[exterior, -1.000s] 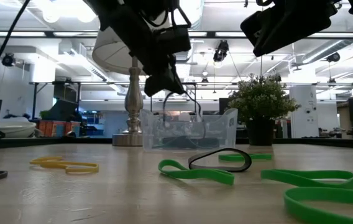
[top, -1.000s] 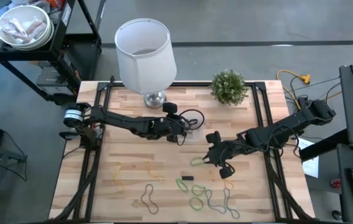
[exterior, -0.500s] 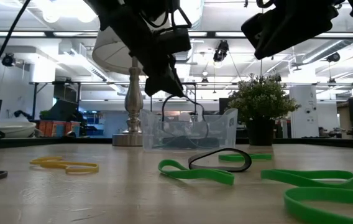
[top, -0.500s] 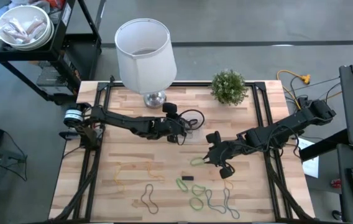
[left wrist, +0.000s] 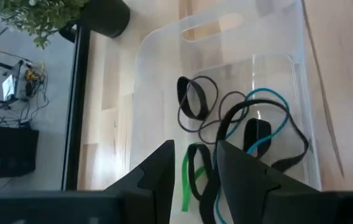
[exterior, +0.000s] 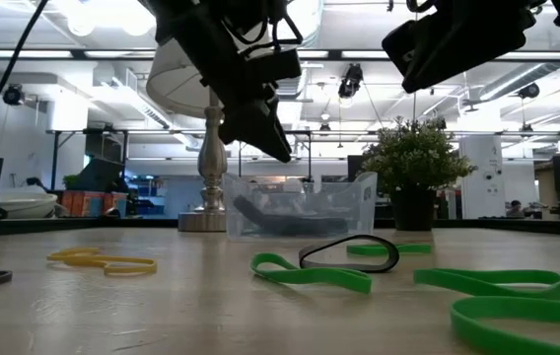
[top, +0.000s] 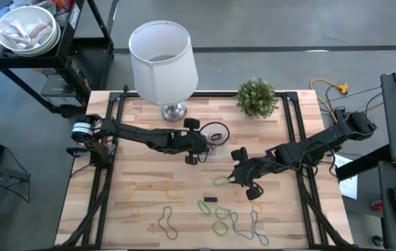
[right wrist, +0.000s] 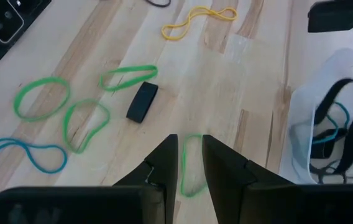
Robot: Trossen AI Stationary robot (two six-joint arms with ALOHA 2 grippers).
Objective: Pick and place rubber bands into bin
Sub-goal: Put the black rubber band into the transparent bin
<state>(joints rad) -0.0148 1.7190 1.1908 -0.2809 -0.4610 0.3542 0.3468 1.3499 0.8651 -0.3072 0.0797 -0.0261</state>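
Observation:
The clear bin (top: 217, 134) stands mid-table and holds several rubber bands (left wrist: 226, 124) in black, blue and green. My left gripper (left wrist: 195, 149) hovers open just over the bin's near-left rim (exterior: 278, 148), with nothing between its fingers. My right gripper (right wrist: 190, 142) hangs nearly closed above the table to the bin's right (top: 236, 176), over a green band (right wrist: 192, 165) that lies flat on the wood. More loose bands lie near the front edge: green loops (top: 222, 223), a yellow one (top: 149, 192), a short black one (right wrist: 142, 101) and a blue one (right wrist: 21, 155).
A white lamp (top: 163, 59) stands at the table's far edge behind the bin, and a potted plant (top: 256, 97) is to its right. A cart with a white bowl (top: 25, 29) is off the table's far left corner. Bare wood shows between the bin and the loose bands.
My left gripper has turned at the wrist above the bin and let go of a dark band. The band hung from its fingers into the bin before and now lies inside on the bin's floor. My right gripper has kept still.

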